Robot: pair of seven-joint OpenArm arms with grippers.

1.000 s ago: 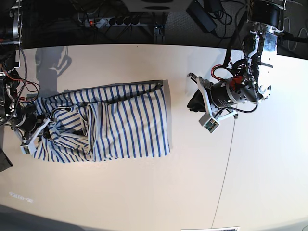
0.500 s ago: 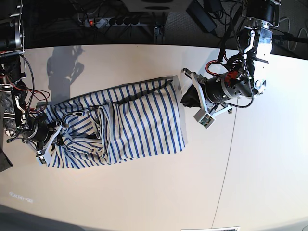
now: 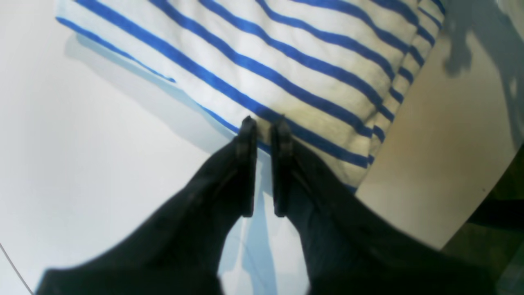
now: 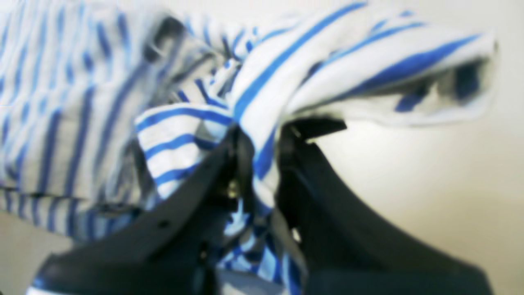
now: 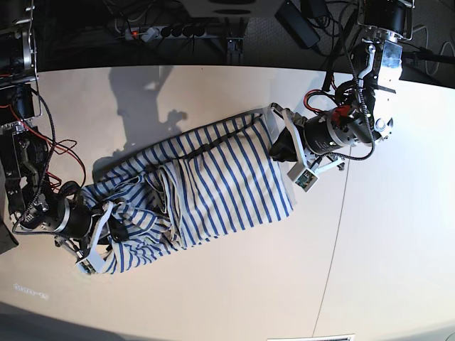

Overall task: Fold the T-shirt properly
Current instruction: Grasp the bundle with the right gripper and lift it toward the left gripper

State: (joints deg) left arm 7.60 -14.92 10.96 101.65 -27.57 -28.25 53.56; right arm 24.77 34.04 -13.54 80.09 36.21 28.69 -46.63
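T-shirt point(image 5: 213, 188): soft knit cloth, matt, white with thin blue stripes, rumpled and bunched toward the table's left edge, smoother and flatter toward the middle; faint yellowish tint on the fabric in the left wrist view. Table point(image 5: 213, 298): smooth off-white top, slight sheen, soft shadows and light glare, thin seam line on the right half. Left gripper point(image 3: 262, 127): black matt plastic fingers, plain smooth faces. Right gripper point(image 4: 262, 135): dark plastic fingers, slightly glossy, small brass-looking screw on one. Arm housings point(image 5: 334, 135): white plastic brackets, black and silver metal-looking bodies, exposed red and black cables. Beyond the far edge: dark floor, black power strip point(image 5: 170, 30).
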